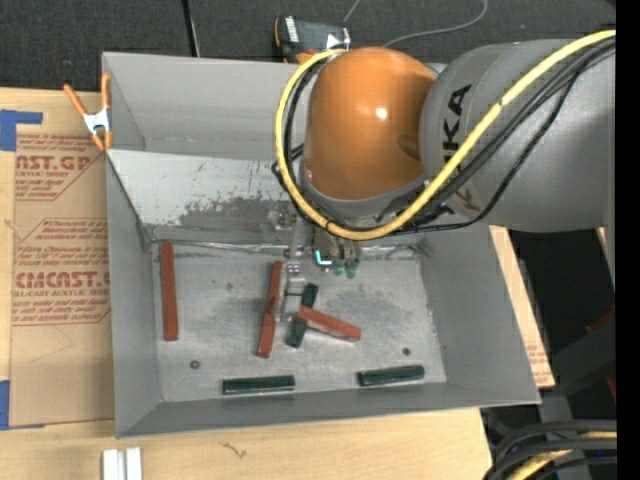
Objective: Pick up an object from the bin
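1. Near the middle of the bin [410, 303] floor, the gripper [296, 296] hangs low beneath the orange wrist cover [365, 118], over a small cluster of three sticks.
2. Gripper state: whether it is open or closed cannot be told, because the wrist hides most of it. No object is seen held in it.
3. Cluster layout:
   - The long reddish-brown stick [270, 310] lies just beside the gripper, toward the bin's left edge. Its long axis runs from the far edge toward the near edge, slightly tilted.
   - The short dark green stick [300, 320] lies directly at the gripper tip, on the near-edge side, and runs roughly parallel to the reddish-brown stick.
   - The slanted red stick [330, 324] lies crosswise toward the right edge. One end meets the green stick; whether it rests on it or only touches it cannot be told.
4. Governing relation (a judgement): the green stick is the closest candidate. Its long axis points far to near, so a grasp needs to close across it, left to right.
5. Risk (a judgement): the two neighbours crowd both sides of the green stick, so a descent may catch either one.
6. Remaining objects lie well apart from the gripper: the left-edge red stick [168, 290] and two dark green bars, the near-edge bar [258, 384] and the near-right bar [391, 375].
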Action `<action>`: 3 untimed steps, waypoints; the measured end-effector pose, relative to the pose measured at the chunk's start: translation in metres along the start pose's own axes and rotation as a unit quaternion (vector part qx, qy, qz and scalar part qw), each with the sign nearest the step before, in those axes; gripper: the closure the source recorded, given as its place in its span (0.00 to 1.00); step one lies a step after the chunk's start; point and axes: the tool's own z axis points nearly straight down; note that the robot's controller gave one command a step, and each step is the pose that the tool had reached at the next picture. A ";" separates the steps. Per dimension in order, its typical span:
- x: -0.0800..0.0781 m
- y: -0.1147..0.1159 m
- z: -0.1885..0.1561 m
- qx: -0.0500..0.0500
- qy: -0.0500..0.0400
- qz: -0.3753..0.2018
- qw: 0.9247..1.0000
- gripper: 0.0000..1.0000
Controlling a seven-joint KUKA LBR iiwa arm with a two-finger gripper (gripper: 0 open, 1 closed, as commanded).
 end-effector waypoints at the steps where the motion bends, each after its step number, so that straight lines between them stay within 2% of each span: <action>1: 0.004 -0.036 0.174 0.001 0.001 -0.071 0.998 0.00; 2: 0.001 -0.034 0.169 -0.001 -0.004 -0.071 0.997 1.00; 3: -0.006 -0.045 0.035 0.000 -0.008 -0.083 0.997 1.00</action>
